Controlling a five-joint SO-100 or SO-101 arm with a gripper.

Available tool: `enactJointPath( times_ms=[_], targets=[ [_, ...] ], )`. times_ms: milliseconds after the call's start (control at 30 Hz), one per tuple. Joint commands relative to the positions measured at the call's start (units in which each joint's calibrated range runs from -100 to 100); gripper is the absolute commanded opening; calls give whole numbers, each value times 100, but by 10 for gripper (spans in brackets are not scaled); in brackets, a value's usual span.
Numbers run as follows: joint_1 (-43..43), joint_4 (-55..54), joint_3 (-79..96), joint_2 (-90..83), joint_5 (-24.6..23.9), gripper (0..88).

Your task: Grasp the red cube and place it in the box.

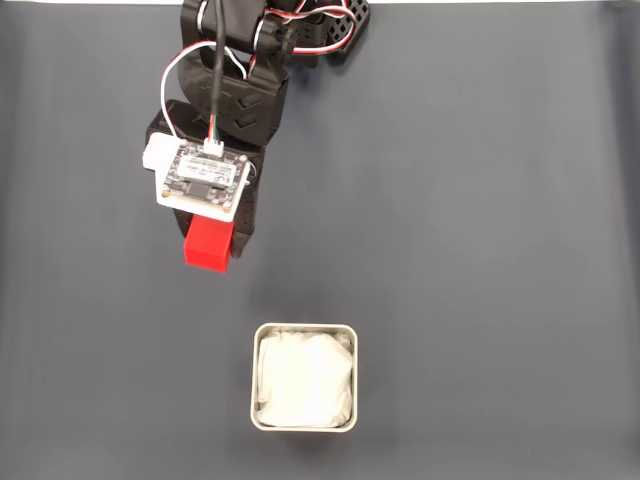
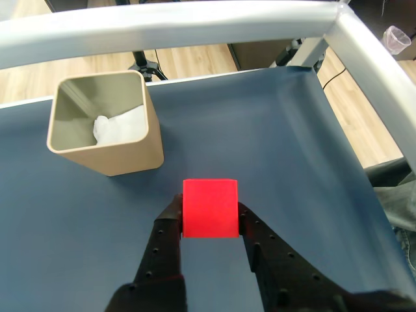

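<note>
In the wrist view the box [image 2: 104, 123] stands far left on the dark mat [image 2: 273, 143], holding only white paper. Right of it and nearer, the gripper [image 2: 209, 218] pinches the red cube [image 2: 209, 208], apparently lifted. Grasping looks done; carrying over and dropping remain.

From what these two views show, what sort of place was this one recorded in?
Probably a lab or hobby workspace, not a home kitchen. A dark blue-grey mat covers the table, a pale metal frame runs along its edge, and beyond it the wrist view shows wood flooring with tripod legs.
</note>
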Motion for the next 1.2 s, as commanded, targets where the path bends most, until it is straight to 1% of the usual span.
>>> enactJointPath(
  times_ms=[0, 533, 1167],
  targets=[
    [-146, 110, -482, -179, -10, 58],
    [-892, 380, -2134, 523, -63, 68],
    [-1296, 421, -3329, 1684, -122, 67]
  ],
)
